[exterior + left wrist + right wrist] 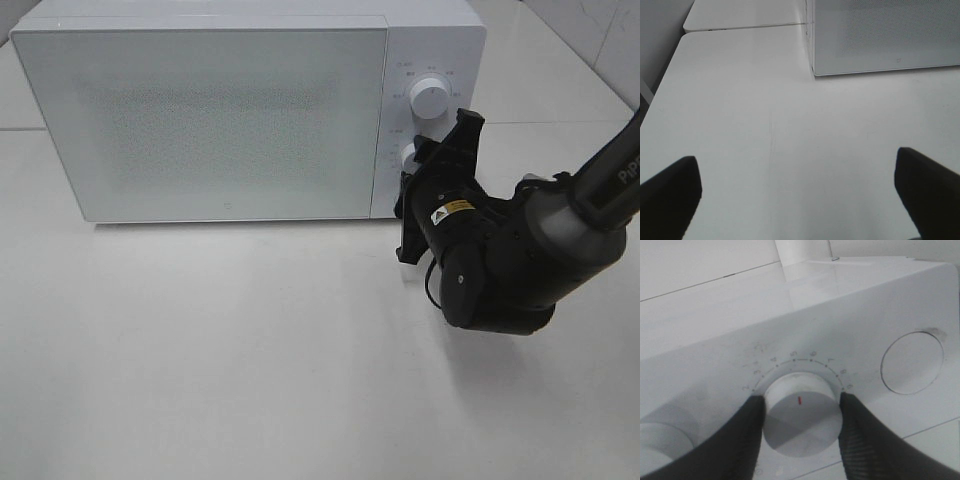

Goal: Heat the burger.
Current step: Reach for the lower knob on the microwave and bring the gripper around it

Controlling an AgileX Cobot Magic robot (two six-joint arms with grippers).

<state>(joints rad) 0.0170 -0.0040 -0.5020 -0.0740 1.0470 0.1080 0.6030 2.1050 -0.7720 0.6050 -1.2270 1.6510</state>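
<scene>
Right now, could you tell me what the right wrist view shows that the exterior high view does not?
Only right wrist: the red mark and numbers round the lower knob, claw fingers against its two sides. Only exterior high: the whole shut microwave door and the right arm. Both: the right claw at that knob.

The microwave [250, 105] sits on the desk [200, 350] across the upper frame, upper knob [431, 97] over lower knob [801, 412] at its right end; the right arm [560, 220] extends from the right edge, jaws either side of the lower knob
</scene>
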